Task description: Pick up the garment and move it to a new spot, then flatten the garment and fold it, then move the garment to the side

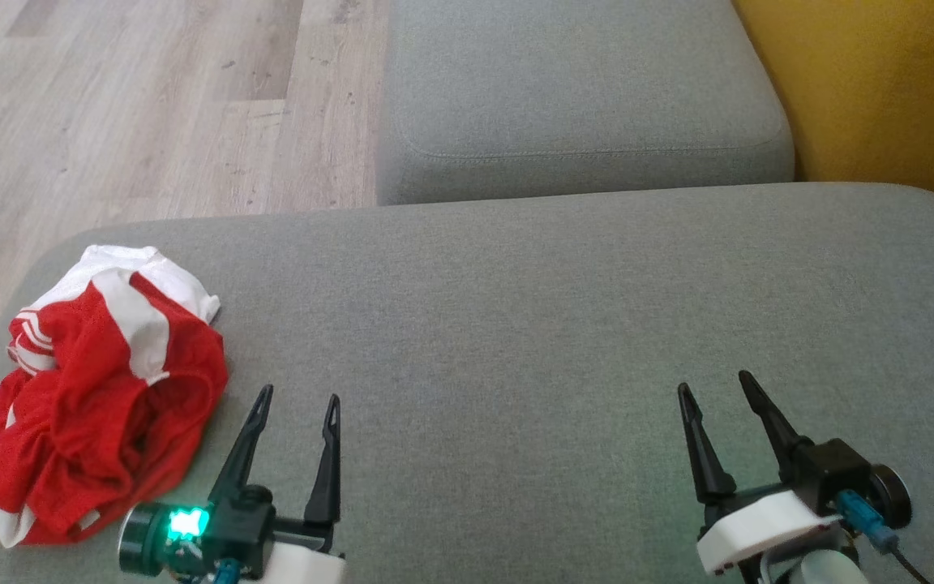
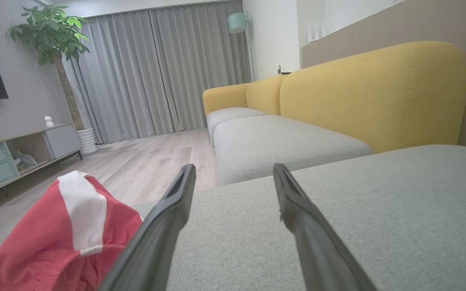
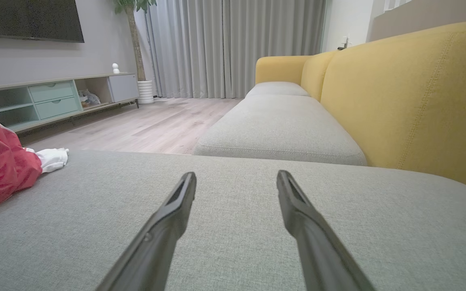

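Red and white, the garment (image 1: 102,389) lies scrunched in a heap on the big grey seat cushion (image 1: 516,308), at the cushion's left end, close to where the wood floor (image 1: 151,105) begins. Over the cushion, just right of the heap, is the left hand (image 1: 298,396), its two dark fingers spread wide and holding nothing (one finger is very near the red cloth; I cannot tell if it touches). Far toward the cushion's right end is the right hand (image 1: 714,383), spread wide too and empty. Past the cushion's right end rises the yellow back (image 1: 880,89).
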